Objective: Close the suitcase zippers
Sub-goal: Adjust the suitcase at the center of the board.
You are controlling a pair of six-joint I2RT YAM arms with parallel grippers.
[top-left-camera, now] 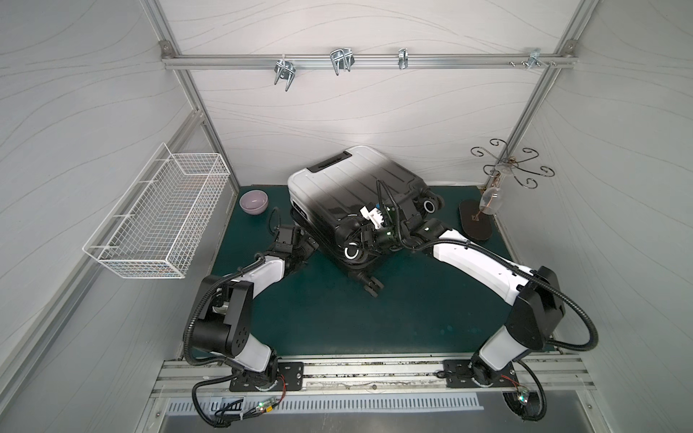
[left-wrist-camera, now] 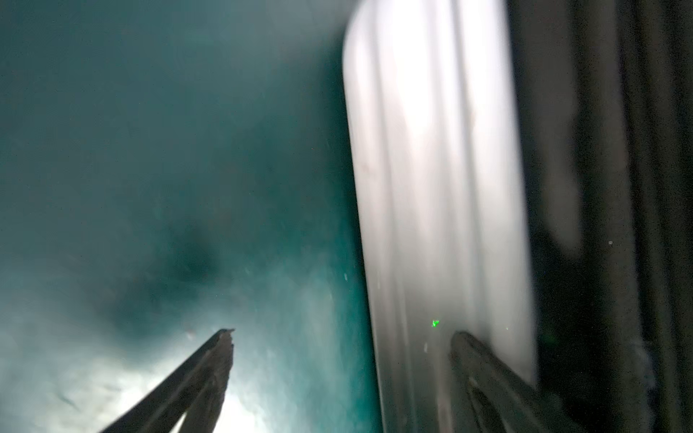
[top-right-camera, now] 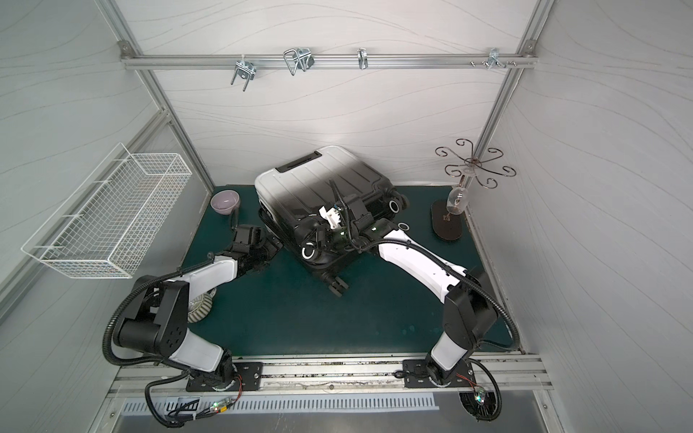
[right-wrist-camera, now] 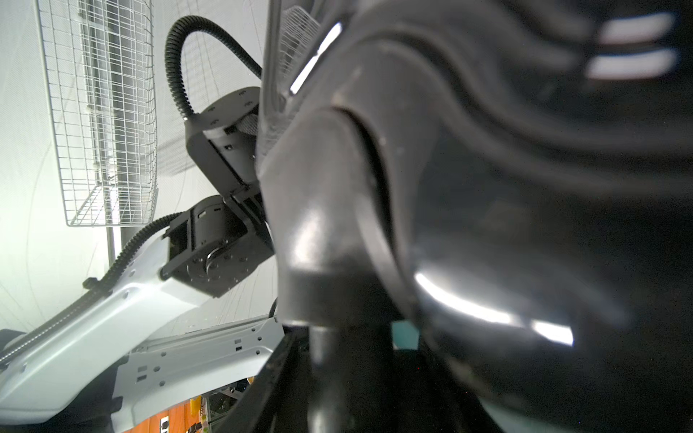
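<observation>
- Lying on the mat's (top-left-camera: 337, 318) far middle: suitcase (top-left-camera: 337, 187).
- Left gripper (left-wrist-camera: 343, 333), low over mat: spread wide, empty.
- Right gripper (top-left-camera: 364, 234), above mat's centre: lost against suitcase's black end; spread indeterminable.
- Zippers (left-wrist-camera: 645, 168): blurred; pulls indiscernible.

No legible text or labels anywhere.

Soft, even white light is filling both top views, their edges bowing. Beside the left gripper (left-wrist-camera: 343, 333), the ribbed white-to-black hard-shell suitcase (left-wrist-camera: 431, 187) is smearing into blur. Glare is bleaching the dark green table mat (left-wrist-camera: 150, 150) near one fingertip (left-wrist-camera: 221, 356). The right wrist view is showing dim, unfocused shell streaked with glare.
</observation>
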